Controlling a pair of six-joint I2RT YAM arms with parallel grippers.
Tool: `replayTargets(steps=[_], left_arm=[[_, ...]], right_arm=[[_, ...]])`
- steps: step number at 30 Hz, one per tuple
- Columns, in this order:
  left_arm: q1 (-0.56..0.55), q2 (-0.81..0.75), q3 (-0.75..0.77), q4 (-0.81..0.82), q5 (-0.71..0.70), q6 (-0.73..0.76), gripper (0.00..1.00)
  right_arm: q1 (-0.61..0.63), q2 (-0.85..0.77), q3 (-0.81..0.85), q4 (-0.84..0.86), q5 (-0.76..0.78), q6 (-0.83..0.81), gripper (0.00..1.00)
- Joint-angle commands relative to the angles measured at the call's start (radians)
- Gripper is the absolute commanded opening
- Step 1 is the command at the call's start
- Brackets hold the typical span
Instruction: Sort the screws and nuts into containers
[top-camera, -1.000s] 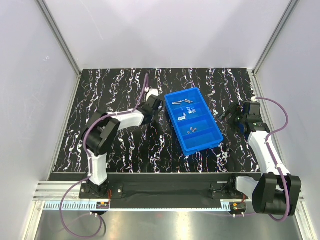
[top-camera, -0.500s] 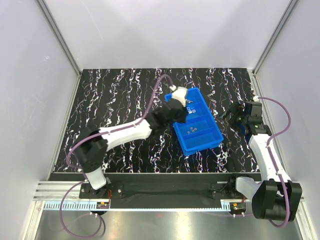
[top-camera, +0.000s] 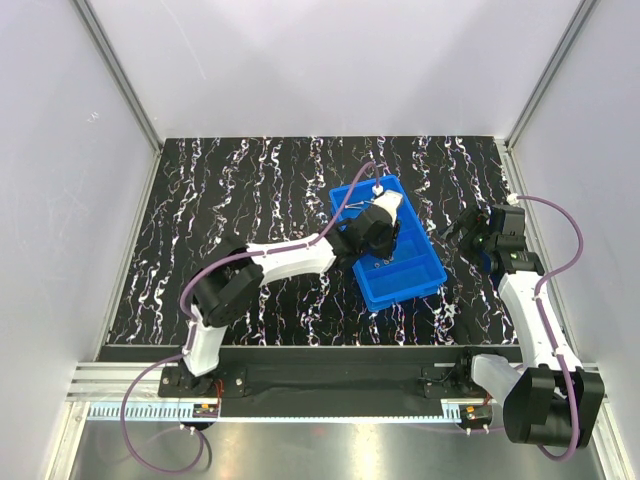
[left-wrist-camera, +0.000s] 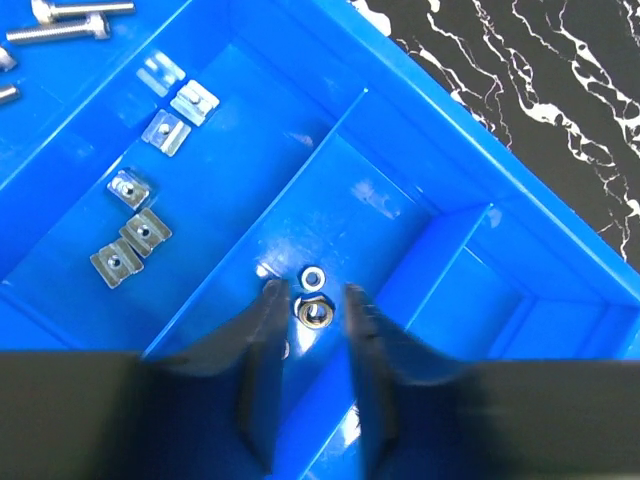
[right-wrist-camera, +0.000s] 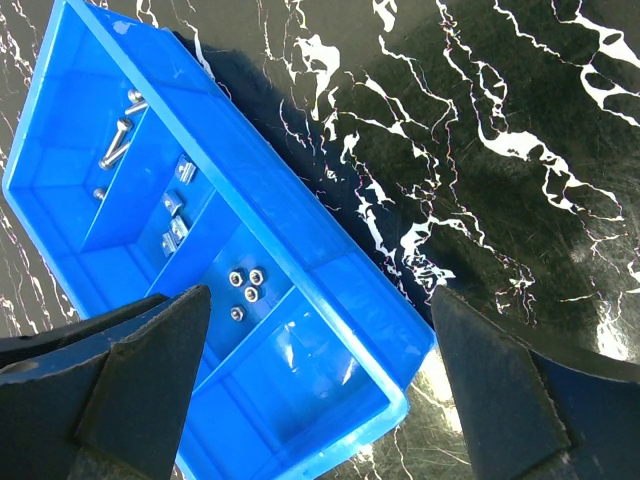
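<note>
The blue tray (top-camera: 432, 273) lies right of the table's centre. My left gripper (top-camera: 380, 243) hangs over its third compartment. In the left wrist view it (left-wrist-camera: 307, 297) is open, its jaws a narrow gap apart, with two hex nuts (left-wrist-camera: 313, 311) lying on the tray (left-wrist-camera: 420, 125) floor between the tips. Several square nuts (left-wrist-camera: 140, 232) lie in the second compartment and screws (left-wrist-camera: 60, 28) in the far one. My right gripper (top-camera: 478, 230) is wide open and holds nothing, right of the tray. Its view (right-wrist-camera: 320, 297) shows the tray (right-wrist-camera: 270, 205), hex nuts (right-wrist-camera: 246, 286), square nuts (right-wrist-camera: 177, 218) and screws (right-wrist-camera: 120, 140).
The tray's nearest compartment (right-wrist-camera: 300, 385) holds nothing. The black marbled tabletop (top-camera: 230, 190) spreads left of the tray, with white walls around it. The left arm (top-camera: 290, 258) lies stretched across the table's middle toward the tray.
My left arm has swung right, from the tabletop left of the tray to over the tray's third compartment. The right arm has barely moved.
</note>
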Motion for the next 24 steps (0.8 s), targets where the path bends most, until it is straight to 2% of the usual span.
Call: replayTargets(steps=[1,2,3,7,11,14,15,18,21,24], left_arm=[[-0.005,-0.049,0.038,0.01,0.003,0.02,0.44],[-0.004,-0.087,0.03,0.016,0.001,0.017,0.5],[0.004,-0.111,0.006,0.024,0.003,0.019,0.61],[0.059,-0.269,-0.088,0.079,0.021,-0.007,0.72],[0.162,-0.458,-0.206,0.065,-0.045,-0.067,0.74],[0.275,-0.503,-0.277,0.001,-0.092,-0.095,0.74],[0.327,-0.504,-0.286,-0.019,-0.106,-0.101,0.74],[0.387,-0.478,-0.317,-0.068,-0.15,-0.107,0.74],[0.413,-0.403,-0.297,-0.074,-0.181,-0.079,0.71],[0.42,-0.302,-0.242,-0.084,-0.172,-0.052,0.63]], right_arm=[[0.005,-0.007,0.002,0.013,0.027,-0.016,1.0],[0.003,-0.007,0.002,0.015,0.028,-0.015,1.0],[0.005,-0.005,0.002,0.018,0.027,-0.015,1.0],[0.003,-0.002,0.002,0.018,0.015,-0.012,1.0],[0.003,-0.005,0.0,0.018,0.01,-0.01,1.0],[0.003,-0.007,-0.011,0.033,0.004,-0.004,1.0],[0.003,-0.007,-0.015,0.042,-0.001,-0.003,1.0],[0.003,0.007,-0.017,0.054,-0.024,0.002,1.0],[0.003,0.021,-0.017,0.058,-0.036,0.007,1.0],[0.003,0.021,-0.011,0.05,-0.034,0.002,1.0]])
